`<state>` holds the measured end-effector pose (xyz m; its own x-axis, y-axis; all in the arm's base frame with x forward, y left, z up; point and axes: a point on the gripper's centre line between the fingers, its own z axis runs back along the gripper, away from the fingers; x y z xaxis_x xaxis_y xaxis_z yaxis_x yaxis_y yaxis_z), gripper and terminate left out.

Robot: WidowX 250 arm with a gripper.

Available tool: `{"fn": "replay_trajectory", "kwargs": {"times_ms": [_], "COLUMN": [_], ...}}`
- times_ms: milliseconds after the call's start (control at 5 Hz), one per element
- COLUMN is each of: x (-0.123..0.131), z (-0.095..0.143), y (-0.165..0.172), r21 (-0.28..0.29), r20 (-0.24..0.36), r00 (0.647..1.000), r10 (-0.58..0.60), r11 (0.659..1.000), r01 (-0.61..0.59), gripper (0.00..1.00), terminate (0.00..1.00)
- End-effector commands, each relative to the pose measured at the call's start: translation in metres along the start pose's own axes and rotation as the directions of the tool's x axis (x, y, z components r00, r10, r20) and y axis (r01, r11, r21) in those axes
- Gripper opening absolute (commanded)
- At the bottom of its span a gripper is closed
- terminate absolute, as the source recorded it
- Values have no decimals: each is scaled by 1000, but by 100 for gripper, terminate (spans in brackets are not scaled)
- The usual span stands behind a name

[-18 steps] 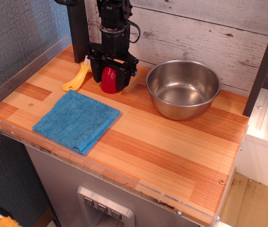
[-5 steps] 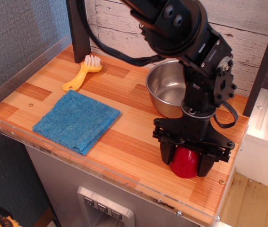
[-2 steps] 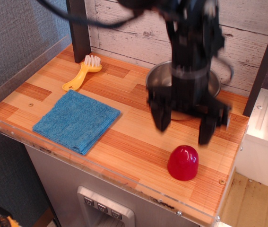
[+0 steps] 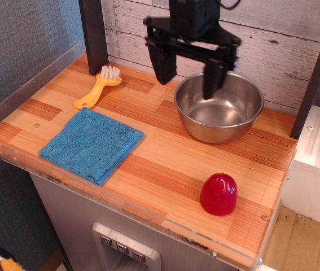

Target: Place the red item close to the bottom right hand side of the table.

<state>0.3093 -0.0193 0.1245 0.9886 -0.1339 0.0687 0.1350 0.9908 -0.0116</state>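
Observation:
The red item (image 4: 219,193), a small glossy red dome-shaped cup, stands rounded top up on the wooden table (image 4: 165,164) near its front right corner. My gripper (image 4: 188,76) is open and empty. It hangs high above the back of the table, over the left rim of the steel bowl, far from the red cup. Its two dark fingers (image 4: 162,62) are spread wide apart.
A steel bowl (image 4: 219,105) sits at the back right. A folded blue cloth (image 4: 92,144) lies at the front left. A yellow brush (image 4: 97,87) lies at the back left next to a dark post (image 4: 93,34). A clear acrylic rim (image 4: 120,206) edges the table.
My gripper carried the red cup from the back left to the front right, let go of it there, and has risen and moved back toward the bowl.

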Motion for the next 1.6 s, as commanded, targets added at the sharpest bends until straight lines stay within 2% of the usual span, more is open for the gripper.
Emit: {"fn": "replay_trajectory", "kwargs": {"times_ms": [0,200,400,1400], "x": [-4,-14,-18,-18], "z": [5,1,-5,-5], "y": [26,31,31,31], "r21": [50,57,47,47], "r20": [-21,0,-8,-8], "r00": [1000,995,995,995], "r10": [2,103,97,97], "r11": [999,993,994,994], "r01": [-1,-103,-97,-97], "gripper": [100,100,100,100], "terminate": [0,0,0,0]}}
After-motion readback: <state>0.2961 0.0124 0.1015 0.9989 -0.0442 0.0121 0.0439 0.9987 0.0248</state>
